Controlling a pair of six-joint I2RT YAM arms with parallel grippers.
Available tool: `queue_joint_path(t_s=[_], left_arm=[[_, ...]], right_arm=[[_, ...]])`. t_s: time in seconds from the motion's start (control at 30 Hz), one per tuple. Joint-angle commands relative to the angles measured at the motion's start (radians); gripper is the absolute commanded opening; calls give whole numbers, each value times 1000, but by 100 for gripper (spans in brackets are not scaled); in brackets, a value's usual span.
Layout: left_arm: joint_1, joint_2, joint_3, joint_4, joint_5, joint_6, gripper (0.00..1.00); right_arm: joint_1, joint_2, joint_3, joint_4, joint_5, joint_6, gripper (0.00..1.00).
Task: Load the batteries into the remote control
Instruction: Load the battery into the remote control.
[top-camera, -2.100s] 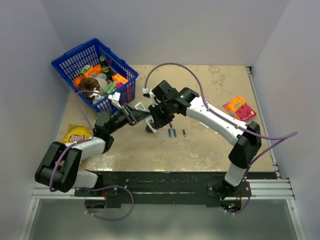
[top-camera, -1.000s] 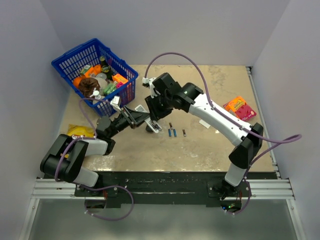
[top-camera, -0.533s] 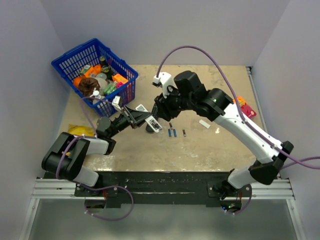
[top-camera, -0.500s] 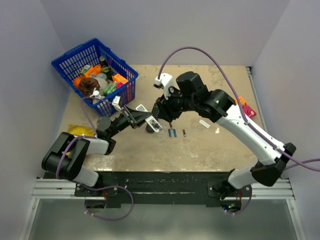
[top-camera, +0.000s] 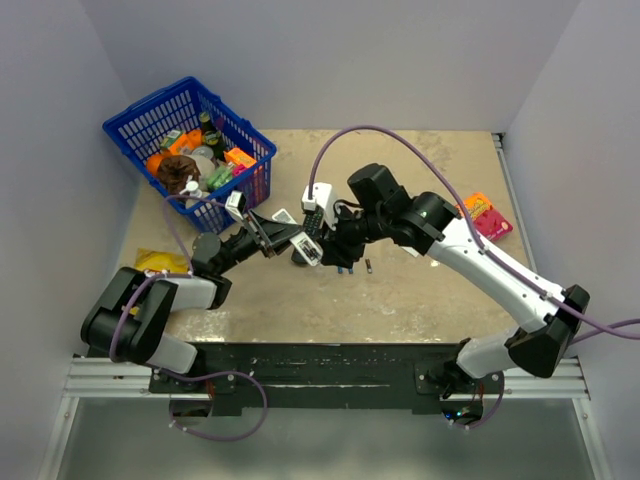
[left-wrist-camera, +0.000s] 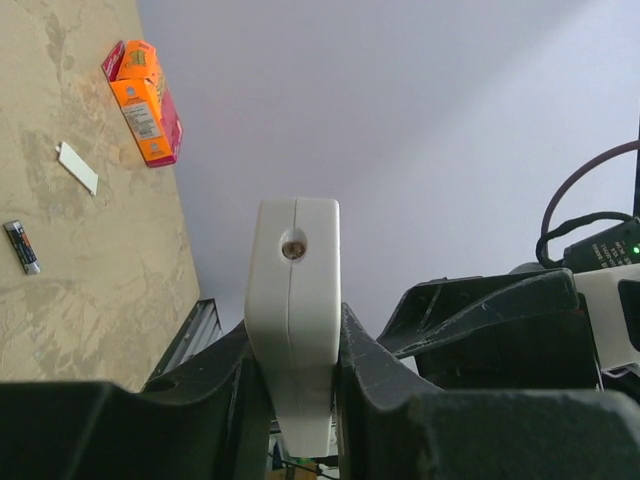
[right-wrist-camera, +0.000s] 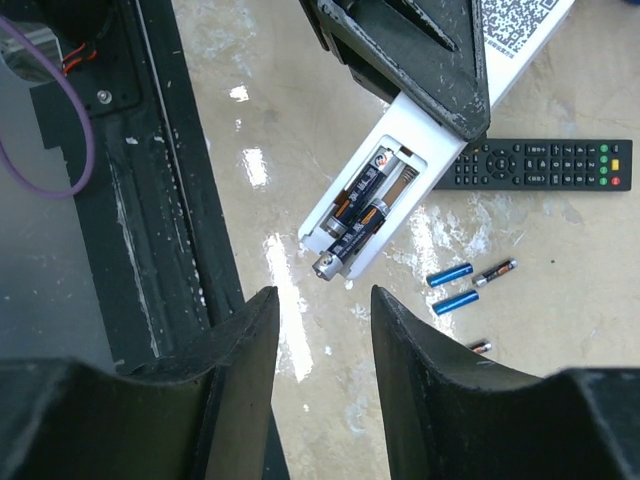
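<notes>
My left gripper (top-camera: 288, 240) is shut on the white remote control (top-camera: 308, 246) and holds it above the table; in the left wrist view (left-wrist-camera: 293, 330) the remote (left-wrist-camera: 293, 290) stands edge-on between the fingers. The right wrist view shows the remote's open battery bay (right-wrist-camera: 380, 205) with two dark batteries (right-wrist-camera: 362, 200) in it, one sticking out past the end (right-wrist-camera: 335, 258). My right gripper (right-wrist-camera: 322, 300) is open and empty, just off that end; it also shows in the top view (top-camera: 332, 246). Two blue batteries (right-wrist-camera: 452, 287) and a dark one (right-wrist-camera: 497, 271) lie on the table.
A black remote (right-wrist-camera: 540, 165) lies under the white one. Another dark battery (right-wrist-camera: 480, 346) lies close to my right finger. A white battery cover (left-wrist-camera: 78, 167) and an orange box (top-camera: 480, 215) lie to the right. A blue basket (top-camera: 190, 150) stands far left, a chips bag (top-camera: 155, 262) in front of it.
My right arm pulled back from the remote, swung round and came up on the remote's near right side. My left gripper kept the remote almost still.
</notes>
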Motion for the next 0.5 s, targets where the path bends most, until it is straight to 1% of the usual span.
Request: queue_joint_path(t_s=[0.0,0.27,0.47], left_arm=[[1,-28,26,85,22,-24,0],[1,-50,21,78,32,-14,0],[1,-56,24,70,35,-10,0]], right_arm=[[-2,0,-13,33,-14,-39,44],[-2,25,-25,47,1,-41,38],[0,36,-31,60,-6,-36,36]])
